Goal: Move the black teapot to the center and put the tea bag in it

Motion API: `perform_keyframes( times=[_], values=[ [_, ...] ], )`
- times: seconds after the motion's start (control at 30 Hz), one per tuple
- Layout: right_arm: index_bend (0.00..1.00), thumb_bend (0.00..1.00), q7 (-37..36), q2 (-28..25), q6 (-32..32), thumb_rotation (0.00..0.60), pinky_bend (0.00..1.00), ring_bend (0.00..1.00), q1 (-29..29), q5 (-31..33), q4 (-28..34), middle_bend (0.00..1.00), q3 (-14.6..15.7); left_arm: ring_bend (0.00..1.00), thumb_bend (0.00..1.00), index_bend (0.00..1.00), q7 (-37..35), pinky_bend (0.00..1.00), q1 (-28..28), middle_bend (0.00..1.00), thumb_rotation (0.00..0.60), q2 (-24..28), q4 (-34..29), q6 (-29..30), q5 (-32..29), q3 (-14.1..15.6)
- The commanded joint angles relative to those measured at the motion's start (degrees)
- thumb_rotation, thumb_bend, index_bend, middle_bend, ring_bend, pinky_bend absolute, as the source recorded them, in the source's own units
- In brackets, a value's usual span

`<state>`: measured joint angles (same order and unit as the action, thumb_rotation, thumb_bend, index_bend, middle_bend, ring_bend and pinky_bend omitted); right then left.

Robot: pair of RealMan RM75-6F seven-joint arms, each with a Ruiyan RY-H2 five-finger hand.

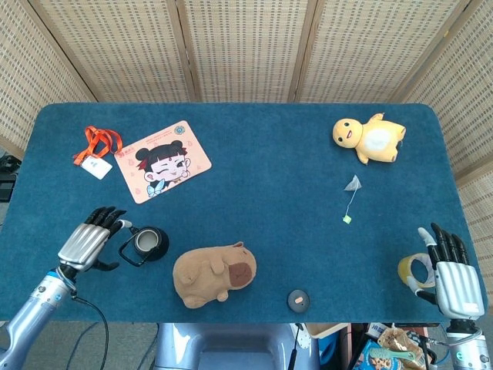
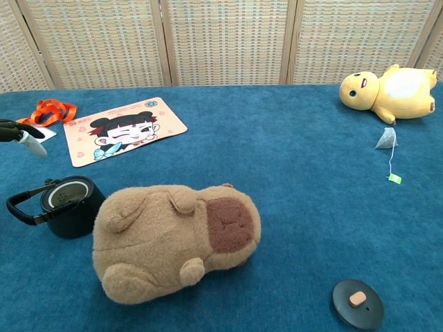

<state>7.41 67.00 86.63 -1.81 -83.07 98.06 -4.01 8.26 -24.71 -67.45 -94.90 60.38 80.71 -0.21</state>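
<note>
Two steps remain, neither begun: the black teapot [image 1: 149,243] sits lidless on the bench [image 1: 269,177] just right of the left robot hand [image 1: 91,243], which hovers released, fingers spread, grasping nothing, near the handle. Tea bag [image 1: 352,184] lies well beyond the right robot hand [image 1: 445,266], likewise released at the bench edge. Next move, by my reading: close the left fingers around the handle and carry the pot past the capybara plush [image 1: 213,274] toward centre.

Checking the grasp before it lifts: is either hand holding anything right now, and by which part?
Nothing is held. The left hand hovers open beside the black teapot; the right hand is open and empty.
</note>
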Motion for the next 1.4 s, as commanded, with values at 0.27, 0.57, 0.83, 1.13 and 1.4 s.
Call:
perform_keyframes(
  times=[0.27,0.57,0.83,1.13,1.4],
  values=[
    [0.00,0.38,-0.5,0.0,0.2,0.600,0.02,0.00,0.3,0.1,-0.3,0.02,0.1,0.00,0.11,0.19,0.3,0.00,0.8,0.03,0.600,-1.9,0.9,1.2,2.1,1.5],
    [0.00,0.38,-0.7,-0.2,0.8,0.600,0.02,0.00,0.8,-0.2,-0.3,0.02,0.3,0.00,0.11,0.18,1.8,0.00,1.4,0.03,0.600,-5.7,3.8,2.0,2.1,1.8],
    [0.00,0.38,-1.0,-0.3,1.1,0.600,0.02,0.00,1.3,0.0,-0.3,0.02,0.4,0.00,0.11,0.17,2.9,0.00,1.1,0.03,0.600,-7.6,5.3,2.0,1.0,1.0],
    [0.00,0.38,-1.1,-0.4,1.3,0.600,0.02,0.00,1.7,0.4,-0.4,0.02,0.3,0.00,0.10,0.17,2.9,0.00,0.5,0.03,0.600,-9.3,6.6,1.7,0.1,-0.1],
    [0.00,0.38,-1.3,-0.3,1.0,0.600,0.02,0.00,1.7,0.7,-0.6,0.02,0.2,0.00,0.10,0.17,1.3,0.00,-0.2,0.04,0.600,-10.8,7.7,1.6,-0.2,-0.9]
  ],
)
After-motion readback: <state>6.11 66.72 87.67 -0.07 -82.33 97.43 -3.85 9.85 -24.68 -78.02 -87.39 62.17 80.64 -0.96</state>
